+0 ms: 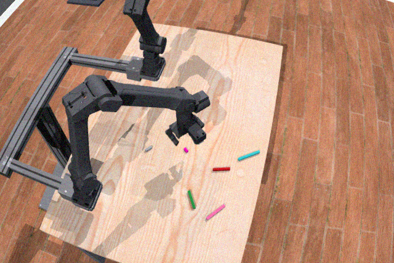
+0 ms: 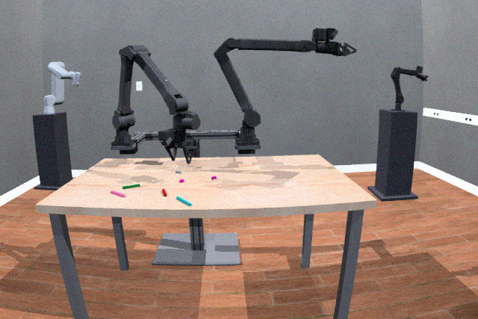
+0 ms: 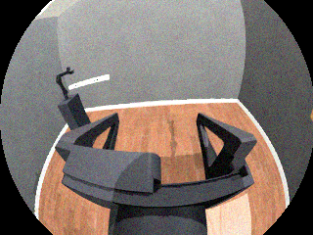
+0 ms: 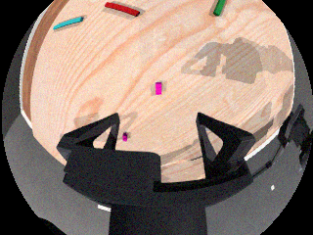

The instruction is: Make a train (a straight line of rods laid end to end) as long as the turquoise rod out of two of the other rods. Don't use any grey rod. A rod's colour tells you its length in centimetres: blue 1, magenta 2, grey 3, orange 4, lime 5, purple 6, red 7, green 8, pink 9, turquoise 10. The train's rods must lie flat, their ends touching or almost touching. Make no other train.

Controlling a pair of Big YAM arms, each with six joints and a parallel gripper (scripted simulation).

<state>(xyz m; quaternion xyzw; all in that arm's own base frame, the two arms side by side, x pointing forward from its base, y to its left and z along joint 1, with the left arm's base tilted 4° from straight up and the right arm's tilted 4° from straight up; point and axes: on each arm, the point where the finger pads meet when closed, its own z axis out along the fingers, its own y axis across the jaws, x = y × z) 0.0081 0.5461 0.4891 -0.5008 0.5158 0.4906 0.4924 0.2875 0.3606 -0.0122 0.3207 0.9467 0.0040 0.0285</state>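
The right gripper (image 1: 186, 139) (image 2: 181, 160) (image 4: 157, 117) was positioned above the table (image 1: 254, 72) (image 2: 269, 193) (image 4: 196, 29), fingers wide apart and holding nothing. The first magenta rod (image 1: 186, 149) (image 2: 181, 181) (image 4: 158, 88) lay flat near it; the second magenta rod (image 2: 213, 177) (image 4: 125, 137) lay apart from the first. The grey rod (image 1: 148, 148) (image 2: 178, 172) was located nearer the arm mounts. Farther out, the red rod (image 1: 221, 169) (image 2: 164, 192) (image 4: 122, 9) lay between the green rod (image 1: 191, 199) (image 2: 131, 186) (image 4: 220, 7) and the turquoise rod (image 1: 249, 155) (image 2: 184, 201) (image 4: 68, 23). The pink rod (image 1: 215, 212) (image 2: 118, 193) lay near the green rod. All these rods were separate. The left gripper (image 2: 355, 50) (image 3: 157, 117) was raised well clear of the rods, fingers wide and holding nothing.
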